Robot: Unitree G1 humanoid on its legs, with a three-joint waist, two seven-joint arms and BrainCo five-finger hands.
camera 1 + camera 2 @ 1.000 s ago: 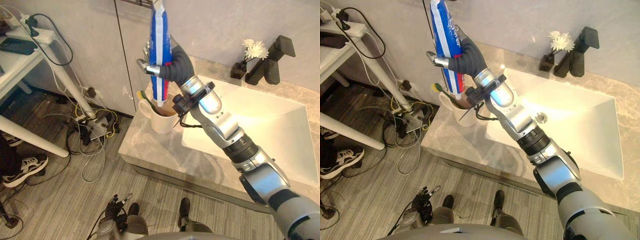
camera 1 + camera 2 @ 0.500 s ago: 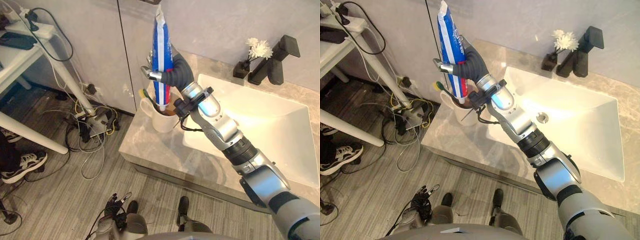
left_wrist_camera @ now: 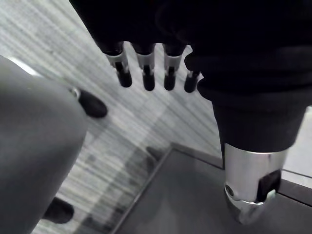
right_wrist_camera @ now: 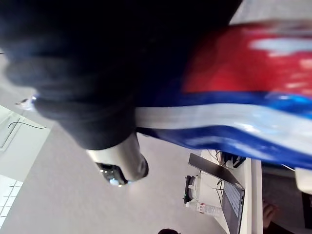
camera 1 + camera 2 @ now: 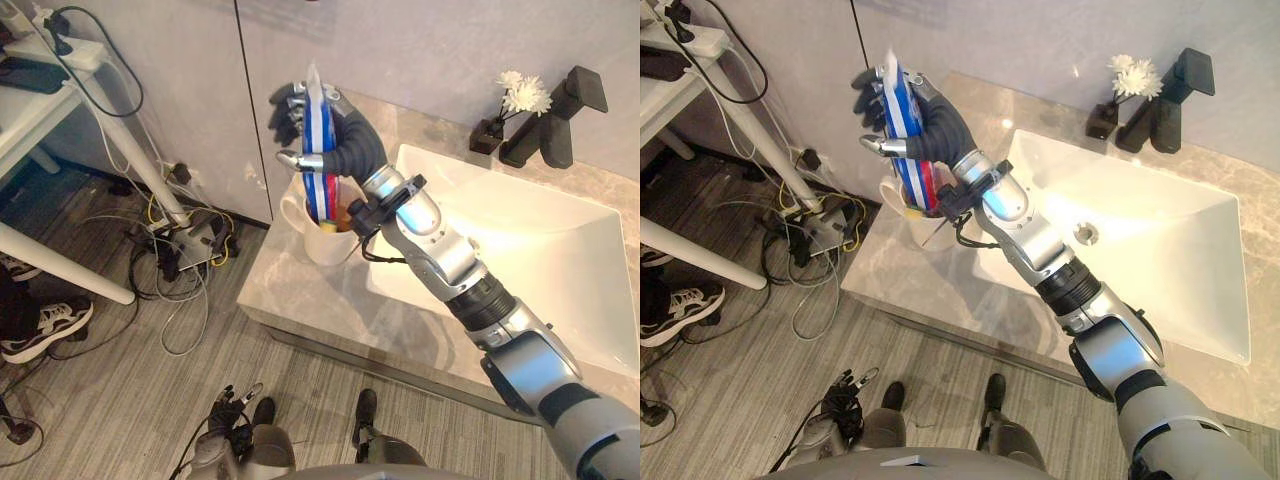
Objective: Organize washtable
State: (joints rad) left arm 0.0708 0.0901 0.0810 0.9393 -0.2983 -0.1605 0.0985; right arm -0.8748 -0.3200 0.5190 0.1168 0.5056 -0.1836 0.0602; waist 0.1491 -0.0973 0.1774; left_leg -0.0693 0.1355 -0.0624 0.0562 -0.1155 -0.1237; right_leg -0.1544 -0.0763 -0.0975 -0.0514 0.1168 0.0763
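In the left eye view I had the right hand (image 5: 347, 143) raised over the left corner of the grey marble counter (image 5: 300, 300). It held the blue, white and red toothpaste tube (image 5: 319, 150) upright, with the lower end down in the white ceramic mug (image 5: 322, 245) — upright, I judged, so it would stand there rather than lie loose.

The right eye view showed the grasp: the thumb (image 5: 883, 147) lay across the tube's front and the fingers (image 5: 868, 92) spread loosely behind it — a light hold, not a clench.

In the right wrist view the tube lay against the palm.

The left wrist view had the left hand (image 3: 146, 78) hanging relaxed over the grey plank floor (image 3: 136, 126), fingers straight, holding nothing.
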